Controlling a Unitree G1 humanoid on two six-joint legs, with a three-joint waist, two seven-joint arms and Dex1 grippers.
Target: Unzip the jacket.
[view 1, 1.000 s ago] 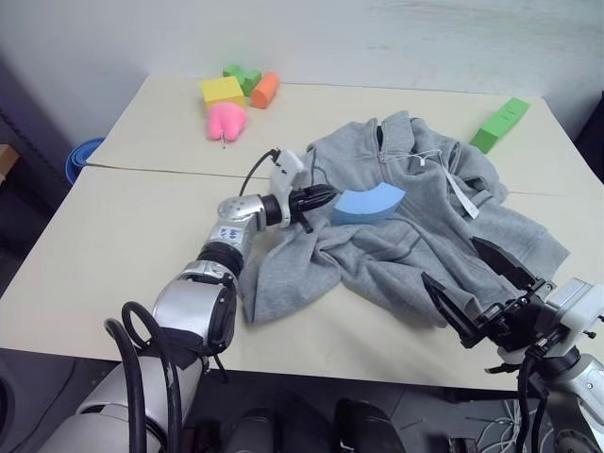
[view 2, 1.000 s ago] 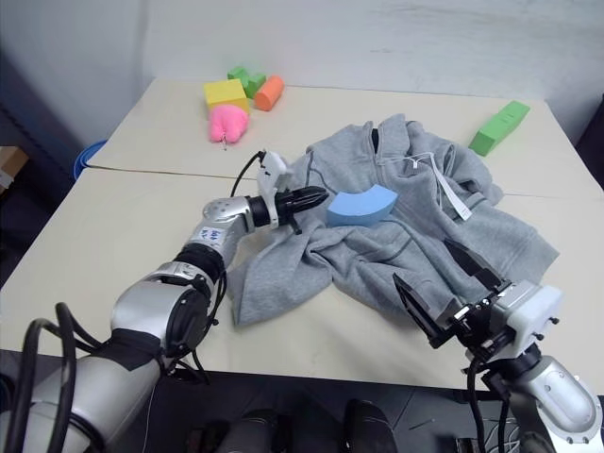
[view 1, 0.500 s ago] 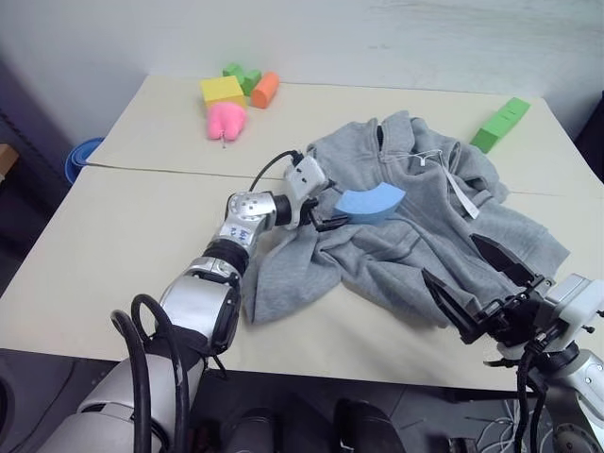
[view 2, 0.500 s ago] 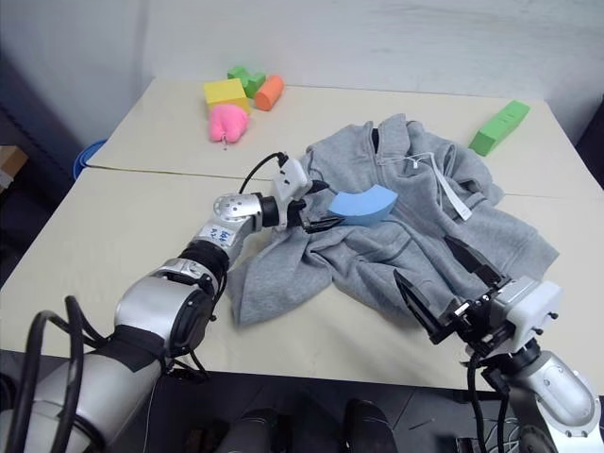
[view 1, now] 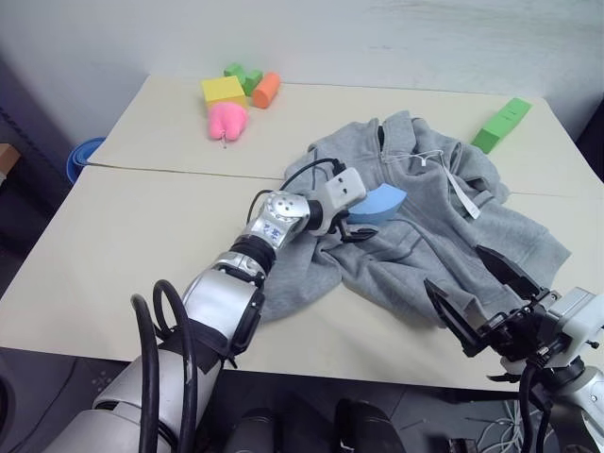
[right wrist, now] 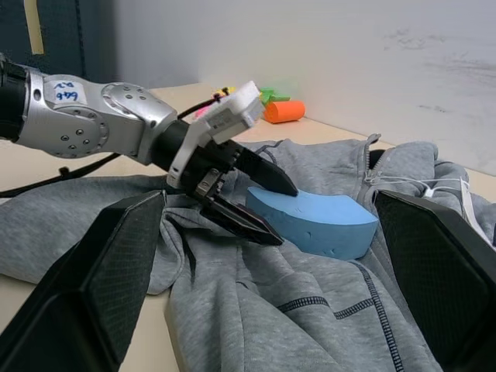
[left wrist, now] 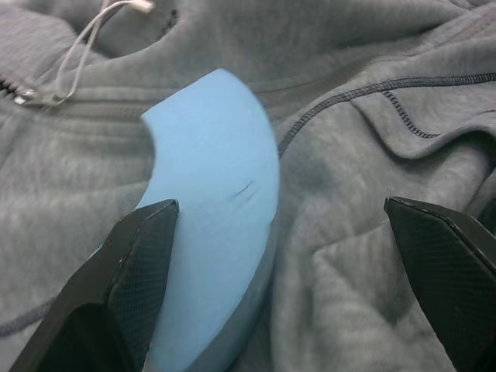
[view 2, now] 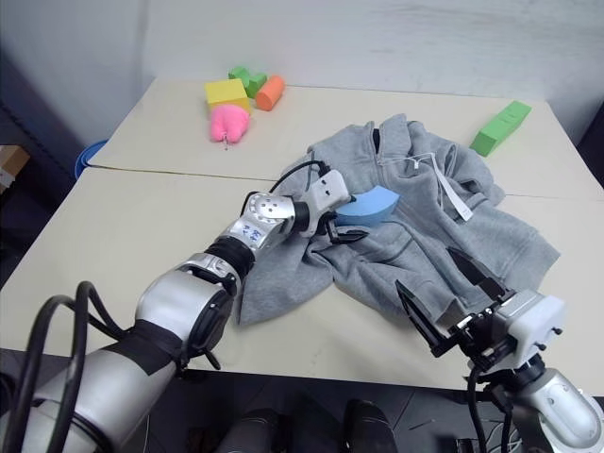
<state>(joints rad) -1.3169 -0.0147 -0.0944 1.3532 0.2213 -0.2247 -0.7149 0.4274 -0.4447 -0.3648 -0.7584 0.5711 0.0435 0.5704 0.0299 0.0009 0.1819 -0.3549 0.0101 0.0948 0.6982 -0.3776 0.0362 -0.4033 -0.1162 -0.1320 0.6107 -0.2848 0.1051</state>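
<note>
1. The jacket [view 1: 425,226] lay crumpled on the right half of the table [view 1: 123,236], with its hood toward the far edge and its lower part toward the near edge. Its white drawstrings [view 1: 429,159] and a white tag [view 1: 462,198] lay near the neck.
2. The zipper pull [left wrist: 27,96] was visible in the left wrist view, near the collar, and the zipper seemed closed below it.
3. A blue foam piece [view 1: 379,200], curved like a thick arc, rested on the chest of the jacket.
4. The left gripper [view 1: 354,226] was over the jacket, at the near-left end of the blue foam piece. Its jaws were wide open and held nothing. One finger [left wrist: 124,287] was just beside the foam edge; whether it touched I cannot tell.
5. The right gripper [view 1: 481,297] was near the front edge of the table, at the lower part of the jacket. Its jaws were also wide open and empty.
6. Further away, at the far left of the table, there were a pink block [view 1: 226,120], a yellow block [view 1: 222,91], a green block [view 1: 241,74] and an orange cylinder [view 1: 266,89], close together.
7. A long green block [view 1: 500,124] lay at the far right, apart from the jacket.
</note>
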